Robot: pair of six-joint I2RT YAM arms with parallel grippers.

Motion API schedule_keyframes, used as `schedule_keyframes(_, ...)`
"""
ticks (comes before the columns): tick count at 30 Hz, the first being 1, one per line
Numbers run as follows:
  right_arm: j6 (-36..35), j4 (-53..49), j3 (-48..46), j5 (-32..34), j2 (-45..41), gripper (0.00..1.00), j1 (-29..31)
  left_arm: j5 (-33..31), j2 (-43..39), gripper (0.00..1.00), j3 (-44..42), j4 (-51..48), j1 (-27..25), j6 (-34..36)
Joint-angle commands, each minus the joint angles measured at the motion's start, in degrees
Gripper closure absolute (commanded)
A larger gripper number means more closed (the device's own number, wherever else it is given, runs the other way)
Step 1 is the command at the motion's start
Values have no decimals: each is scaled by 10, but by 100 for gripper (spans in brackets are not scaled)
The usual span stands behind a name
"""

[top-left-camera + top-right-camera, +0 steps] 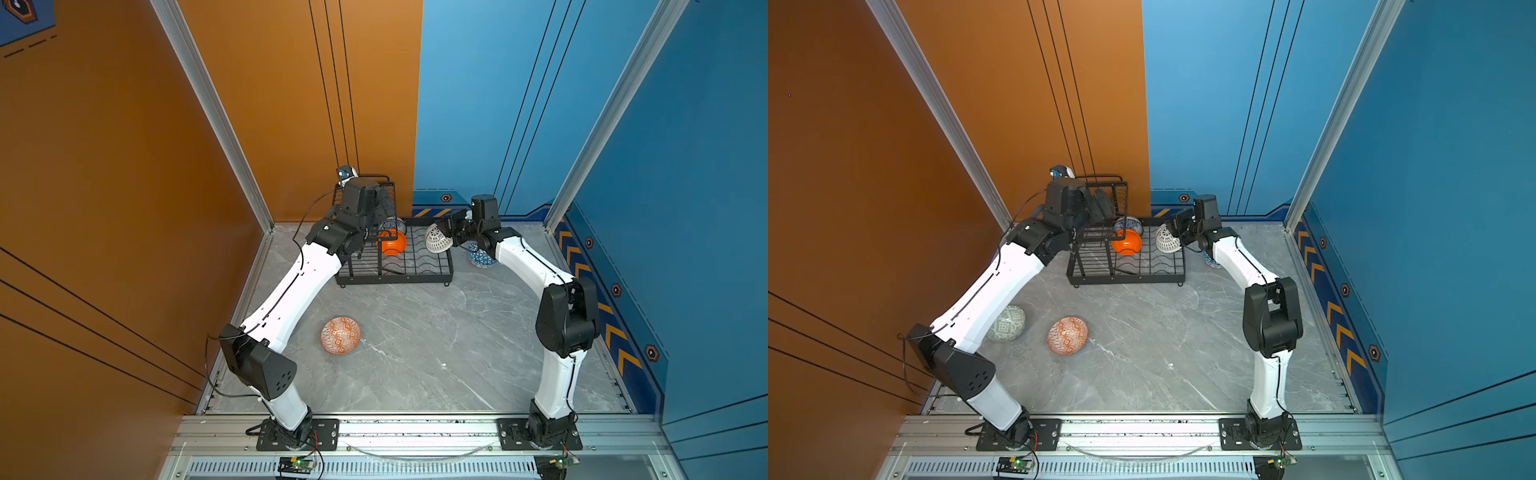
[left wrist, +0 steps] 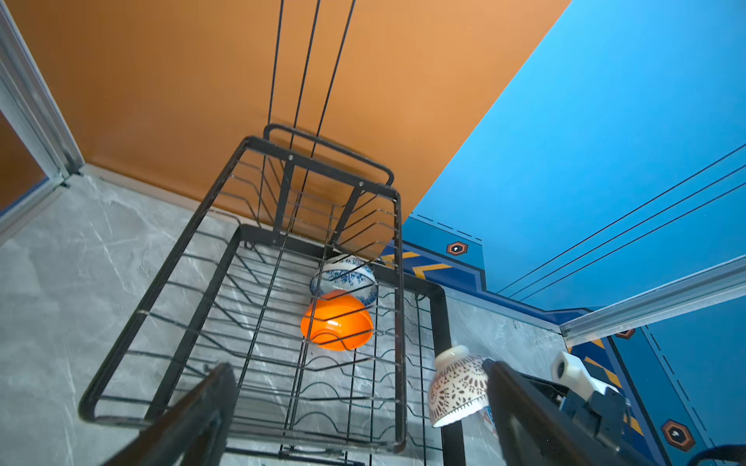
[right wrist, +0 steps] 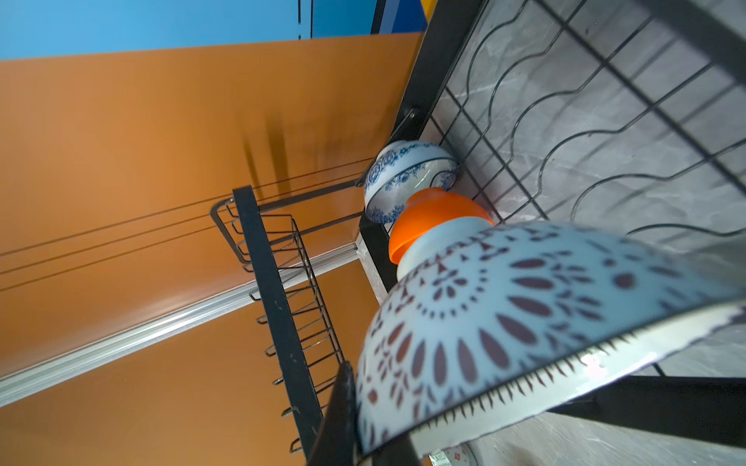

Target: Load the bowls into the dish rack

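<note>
Right now the R gripper (image 1: 446,230) is pinching the rim of the white lattice bowl (image 1: 436,240), jaws pressed tight on it. It's holding the bowl tilted in the air at the R end of the dish rack (image 1: 395,281), foot pointing up and toward the rack's middle. Can't tell whether the bowl is touching the wires.

The L gripper (image 2: 359,365) is hovering over the rack's raised basket w/ jaws spread wide and nothing btw them.

Two bowls are sitting on edge in the wavy slots of the lower tray, at the back, just beside the raised basket. The plain orange bowl (image 1: 392,243) is standing in front. The blue-white floral bowl (image 1: 392,226) is standing close behind it, seemingly touching.

Three more are lying on the grey marble tabletop (image 1: 415,353):
- The blue-white triangle bowl (image 1: 480,257) is sitting just off the rack's R side, partly hidden behind the R arm.
- The orange-white geometric bowl (image 1: 340,336) is lying well in front of the rack, out in the open near the L arm.
- The pale green bowl (image 1: 1007,323) is lying beside that one, half under the L forearm and showing in a top view only.
</note>
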Motion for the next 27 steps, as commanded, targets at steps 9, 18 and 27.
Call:
schedule_keyframes(9,1,98,-12,106,30,100,76,104,-57,2,-38,-59,81,-67)
schedule_keyframes(18,48,146,-26,157,73,100,113,126,-89,2,-82,-60,105,-87)
schedule_keyframes(27,81,179,5,183,126,100,129,135,-99,2,-89,-62,122,-86)
